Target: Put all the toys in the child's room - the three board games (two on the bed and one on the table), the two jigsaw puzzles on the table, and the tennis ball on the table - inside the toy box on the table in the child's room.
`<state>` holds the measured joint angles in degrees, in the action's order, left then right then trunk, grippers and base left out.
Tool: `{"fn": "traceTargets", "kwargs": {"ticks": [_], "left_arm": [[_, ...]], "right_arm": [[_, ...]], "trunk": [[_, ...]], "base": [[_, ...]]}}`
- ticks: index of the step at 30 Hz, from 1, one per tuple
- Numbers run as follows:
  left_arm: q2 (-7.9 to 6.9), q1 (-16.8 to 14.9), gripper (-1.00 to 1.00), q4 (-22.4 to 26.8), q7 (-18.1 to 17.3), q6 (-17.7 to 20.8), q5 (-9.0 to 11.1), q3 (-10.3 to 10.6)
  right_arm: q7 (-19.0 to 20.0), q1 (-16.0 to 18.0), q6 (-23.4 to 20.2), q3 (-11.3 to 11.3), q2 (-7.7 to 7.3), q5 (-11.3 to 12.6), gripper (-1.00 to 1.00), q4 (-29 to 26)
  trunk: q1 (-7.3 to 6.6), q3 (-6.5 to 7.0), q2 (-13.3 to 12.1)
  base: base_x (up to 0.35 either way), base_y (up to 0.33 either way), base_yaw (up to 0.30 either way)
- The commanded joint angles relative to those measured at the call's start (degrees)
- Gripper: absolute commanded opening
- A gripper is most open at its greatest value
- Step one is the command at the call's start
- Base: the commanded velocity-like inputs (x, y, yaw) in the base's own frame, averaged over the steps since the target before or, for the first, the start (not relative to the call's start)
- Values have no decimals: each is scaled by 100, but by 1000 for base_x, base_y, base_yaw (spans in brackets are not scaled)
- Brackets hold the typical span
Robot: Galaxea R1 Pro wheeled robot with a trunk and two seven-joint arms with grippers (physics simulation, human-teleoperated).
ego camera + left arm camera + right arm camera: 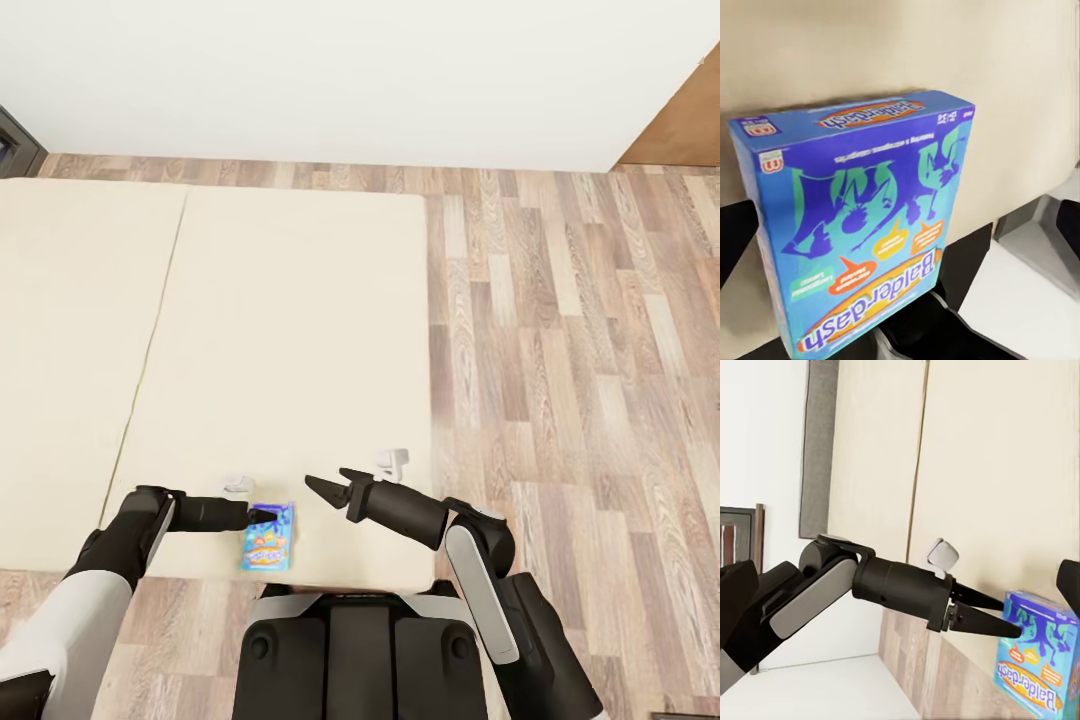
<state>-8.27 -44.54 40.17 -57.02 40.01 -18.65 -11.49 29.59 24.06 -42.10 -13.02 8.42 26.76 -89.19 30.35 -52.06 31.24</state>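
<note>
Left gripper (pixel 268 517) open at the blue board game (pixel 268 537), near the bed (pixel 290 330) front edge | right gripper (pixel 333 484) parted, empty | risk: shallow edge grip lets box tilt, slip free when lifted.

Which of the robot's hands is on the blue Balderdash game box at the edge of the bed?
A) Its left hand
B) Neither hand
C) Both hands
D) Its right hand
A: the left hand has its fingers spread open over the Balderdash box at the bed's near edge, while the right hand hangs open beside it, apart from the box.
</note>
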Motion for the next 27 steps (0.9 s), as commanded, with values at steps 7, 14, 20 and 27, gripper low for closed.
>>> {"fn": "traceTargets", "kwargs": {"ticks": [7,14,20,27], "left_arm": [[7,-2,100,9,22,41,-60,-36],[3,-2,100,9,32,42,-60,-37],[2,-2,100,9,33,42,-60,-38],[1,-2,100,9,33,38,-58,-38]], "right_arm": [[3,3,-35,10,2,20,100,-2],[3,3,-35,10,2,16,100,-2],[3,3,-35,10,2,14,100,-2],[3,3,-35,10,2,14,100,-2]], "trunk": [[2,-5,7],[2,-5,7],[2,-5,7],[2,-5,7]], "base": [[1,-131,0],[0,-14,0],[0,-2,0],[-12,-7,0]]}}
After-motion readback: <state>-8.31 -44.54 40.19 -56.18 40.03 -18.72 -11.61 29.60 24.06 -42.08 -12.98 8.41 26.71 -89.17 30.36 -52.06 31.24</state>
